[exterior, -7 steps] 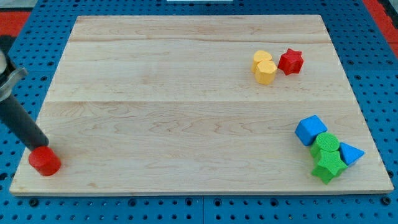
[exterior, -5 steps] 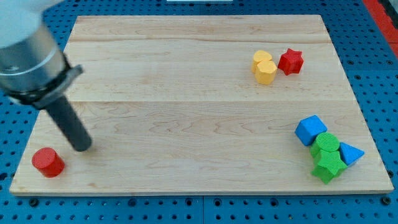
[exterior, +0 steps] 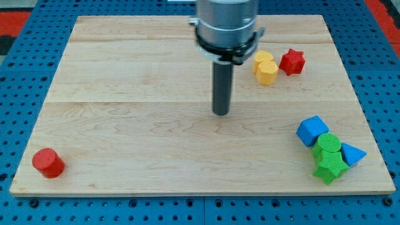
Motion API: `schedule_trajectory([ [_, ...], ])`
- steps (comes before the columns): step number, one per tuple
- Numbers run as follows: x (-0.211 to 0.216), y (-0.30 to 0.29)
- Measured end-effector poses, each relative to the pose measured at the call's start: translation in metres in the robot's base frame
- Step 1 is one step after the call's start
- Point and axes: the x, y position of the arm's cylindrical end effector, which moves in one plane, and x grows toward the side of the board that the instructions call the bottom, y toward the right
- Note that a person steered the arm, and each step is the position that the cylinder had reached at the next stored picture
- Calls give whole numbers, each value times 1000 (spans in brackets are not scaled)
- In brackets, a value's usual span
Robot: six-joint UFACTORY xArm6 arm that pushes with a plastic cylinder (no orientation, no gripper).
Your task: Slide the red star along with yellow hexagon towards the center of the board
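Observation:
The red star (exterior: 292,61) lies near the board's upper right, just right of the yellow hexagon (exterior: 267,72). A second yellow block (exterior: 264,59) sits against the hexagon's upper left. My tip (exterior: 220,113) rests near the board's middle, well to the left of and below the hexagon, touching no block.
A red cylinder (exterior: 47,162) sits at the lower left corner. At the lower right is a cluster: a blue cube (exterior: 312,130), a green cylinder (exterior: 328,145), a green star (exterior: 330,167) and a blue triangle (exterior: 351,154). The wooden board (exterior: 137,125) lies on a blue pegboard.
My tip has swept from the red cylinder at the lower left across the board to near its middle. No block has moved except the red cylinder, slightly to the right.

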Motion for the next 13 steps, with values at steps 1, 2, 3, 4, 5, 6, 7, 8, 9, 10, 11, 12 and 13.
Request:
schedule_trajectory([
  [1, -4, 44],
  [2, -17, 81],
  [3, -38, 114],
  [4, -56, 147],
  [5, -78, 175],
  [6, -103, 178],
  [7, -128, 178],
  [8, -133, 177],
  [9, -133, 174],
  [10, -132, 161],
  [11, -131, 149],
  [12, -126, 147],
  [13, -124, 145],
])
